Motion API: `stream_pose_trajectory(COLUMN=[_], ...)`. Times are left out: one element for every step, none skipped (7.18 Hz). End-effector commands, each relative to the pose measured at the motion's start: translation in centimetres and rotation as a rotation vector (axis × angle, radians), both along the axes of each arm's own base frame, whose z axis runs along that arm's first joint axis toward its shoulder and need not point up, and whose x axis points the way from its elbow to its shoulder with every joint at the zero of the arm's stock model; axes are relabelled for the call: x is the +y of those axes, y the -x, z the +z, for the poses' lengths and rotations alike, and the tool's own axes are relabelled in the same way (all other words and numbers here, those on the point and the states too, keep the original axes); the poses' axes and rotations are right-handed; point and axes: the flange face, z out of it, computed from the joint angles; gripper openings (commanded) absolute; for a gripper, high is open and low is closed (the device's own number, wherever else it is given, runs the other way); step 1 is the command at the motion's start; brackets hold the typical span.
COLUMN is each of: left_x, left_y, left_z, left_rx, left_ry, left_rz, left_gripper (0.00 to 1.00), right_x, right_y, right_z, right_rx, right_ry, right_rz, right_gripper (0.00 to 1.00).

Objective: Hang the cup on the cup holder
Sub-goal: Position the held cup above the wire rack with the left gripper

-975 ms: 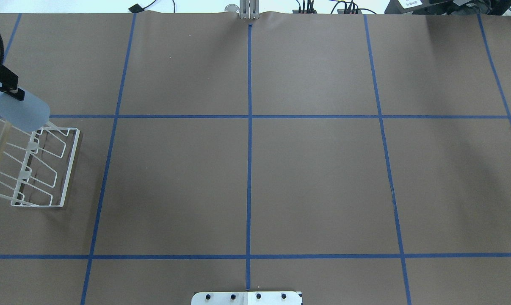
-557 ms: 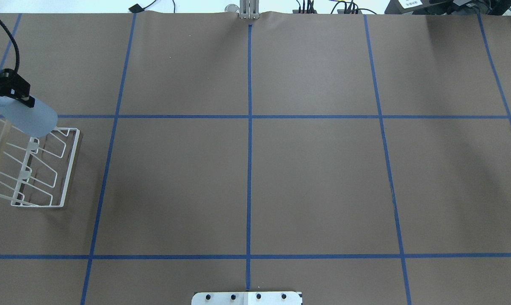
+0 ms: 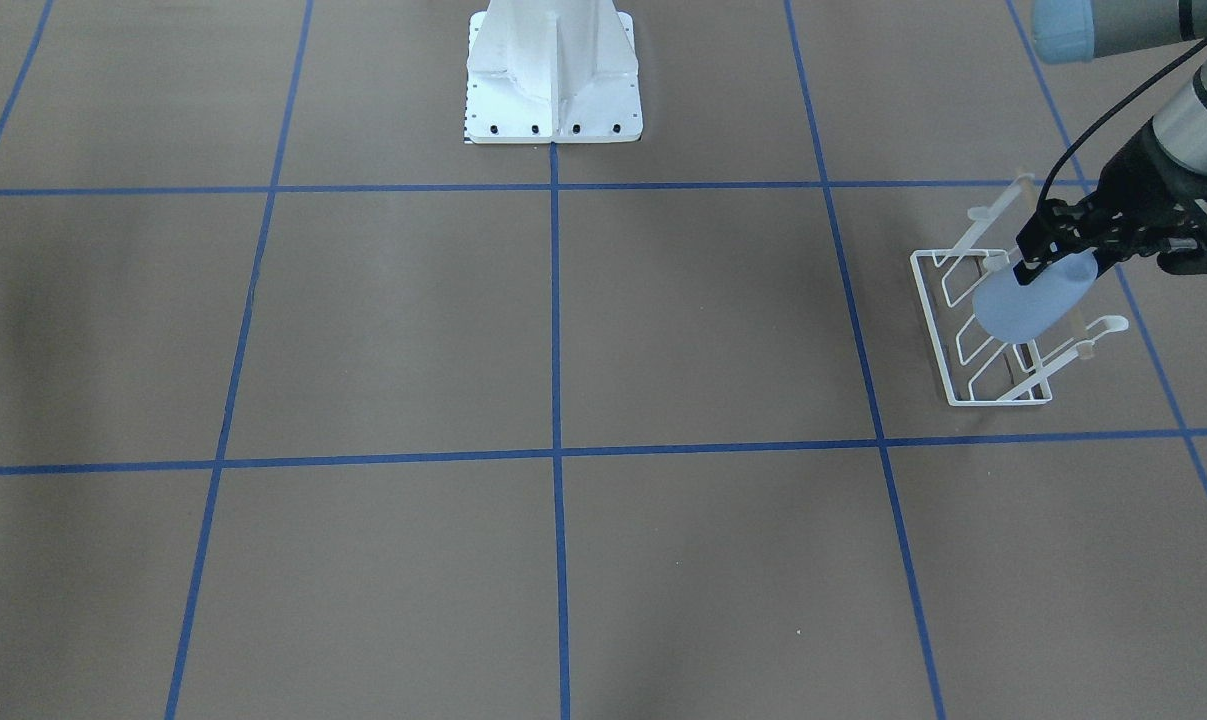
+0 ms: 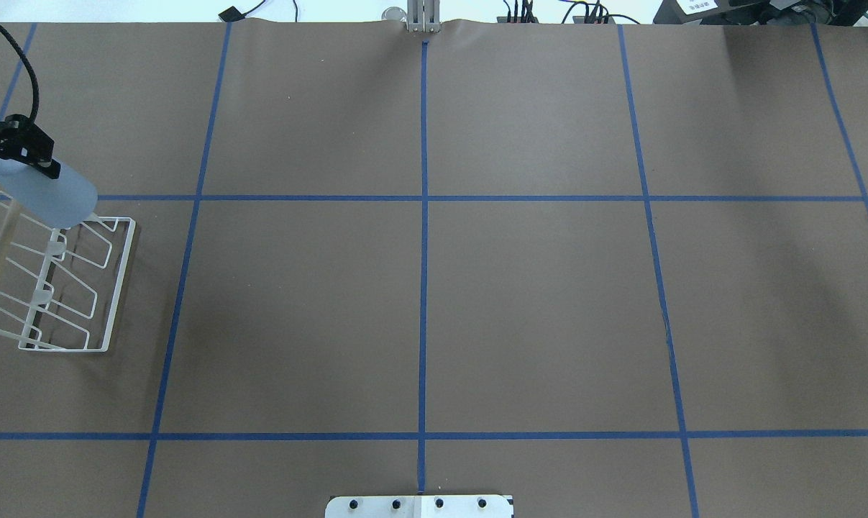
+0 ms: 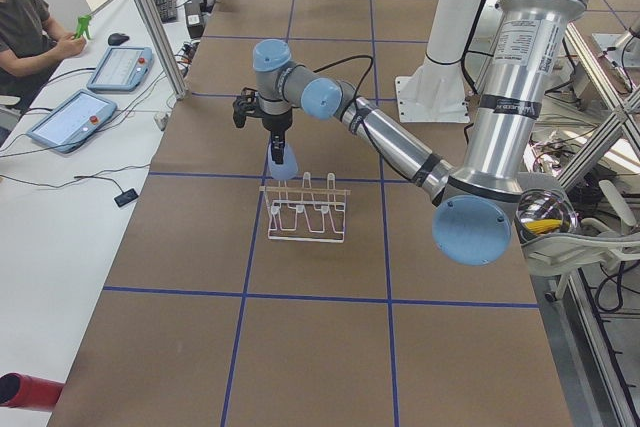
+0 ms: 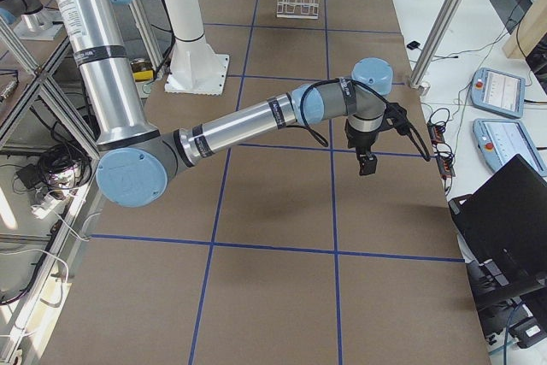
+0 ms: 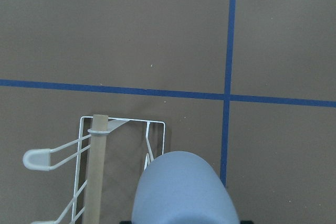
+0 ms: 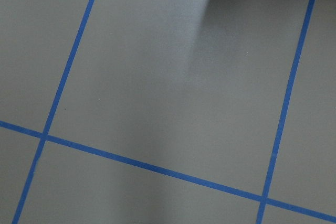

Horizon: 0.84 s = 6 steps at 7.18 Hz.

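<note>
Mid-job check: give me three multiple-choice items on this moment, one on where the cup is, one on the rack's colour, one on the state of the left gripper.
1. Where is the cup?
A. Lying flat in the middle of the grid.
B. At the end of the cup holder farthest from the robot's base.
C. Under the right arm.

2. What colour is the cup holder's wire?
A. Black.
B. Red.
C. White.

3. How do the left gripper's jaws stand?
A. Shut on the cup.
B. Open and empty.
C. Out of every view.

Answers:
1 B, since the overhead view shows the cup at the cup holder's far end.
2 C, since the wire is white in every view that shows it.
3 A, since the front-facing view shows the jaws clamped on the cup's narrow end.
</note>
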Motion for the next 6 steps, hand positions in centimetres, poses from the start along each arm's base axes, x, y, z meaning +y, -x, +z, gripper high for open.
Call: stream_pose_trajectory(left_x=[-0.6,-0.7,-1.1,-1.3,-1.5,-1.8], left_y=[-0.3,-0.7,-0.6,-0.5,-1.1,-2.0], left_z=[0.0,0.4,1.2,1.4,2.4,3.0], left_rx=[-0.002,-0.009,-0.05,-0.059,-0.064,-0.062], left_ry=[0.001,0.005,-0.005,-0.005,0.005,0.003], left_rz=[0.002,0.007,-0.013,-0.018,-0.009,0.001], left_gripper=[0.0,0.0,0.0,0.0,0.0,0.0], right_x=[0.2,0.4,0.5,0.5,0.5,0.5], right_y=[0.0,0.0,0.0,0.0,0.0,0.0], right_z=[0.4,0.9,0.9,0.9,0.9,0.7], right_rx=[-0.001,0.0,0.0,0.001,0.0,-0.002], right_ry=[0.006,0.015,0.015,0.014,0.015,0.011], right_rz=[0.001,0.001,0.001,0.0,0.001,0.0], right_gripper=[1.0,1.0,1.0,1.0,1.0,1.0])
